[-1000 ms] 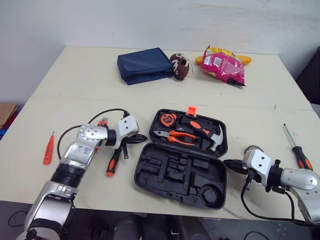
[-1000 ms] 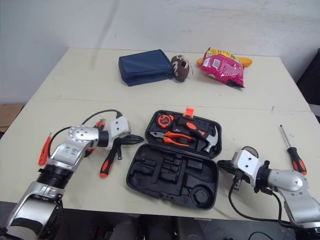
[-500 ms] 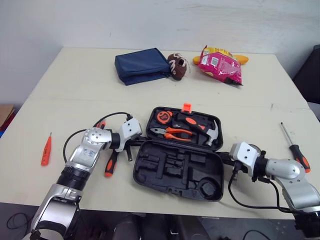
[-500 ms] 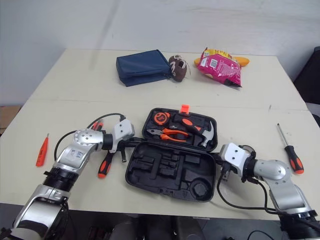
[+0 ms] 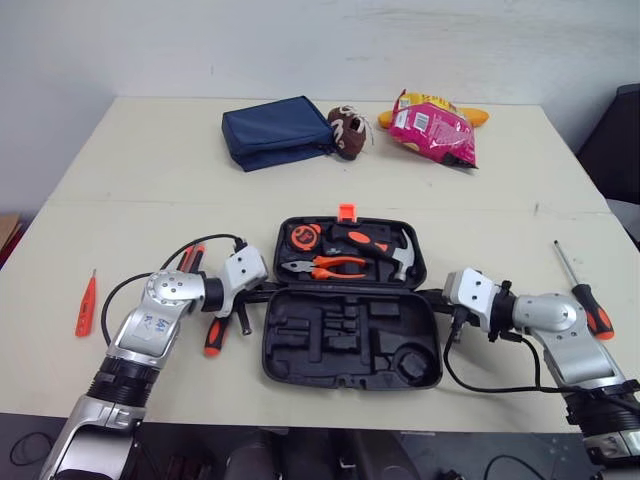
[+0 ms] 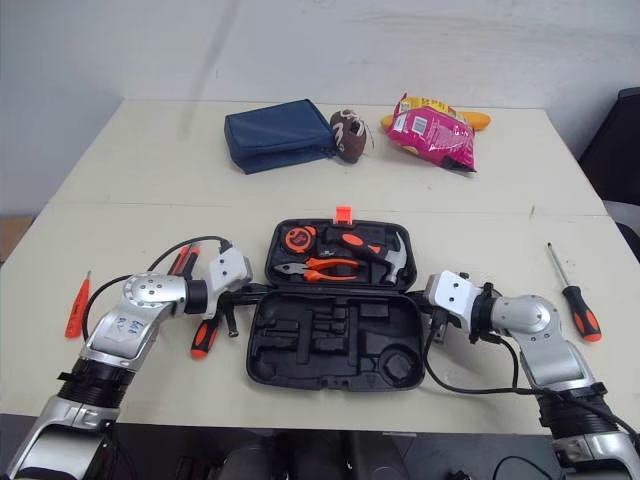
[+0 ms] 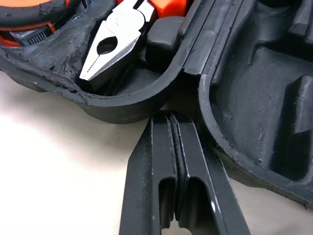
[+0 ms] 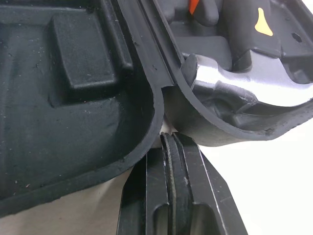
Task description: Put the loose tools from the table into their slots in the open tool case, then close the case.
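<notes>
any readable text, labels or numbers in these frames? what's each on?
Nothing legible.
pink snack bag: white label patch and print, too small to read.
tape measure: face label blurred.
tool case: no markings seen on the moulding.

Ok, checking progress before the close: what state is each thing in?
Black plastic tool case: open, lying flat.
Left gripper: shut, at the case's hinge.
Right gripper: shut, at the hinge.
Orange-handled pliers: seated in the case.
Black-and-orange screwdriver: loose on table.
Small orange screwdriver: loose on table.
</notes>
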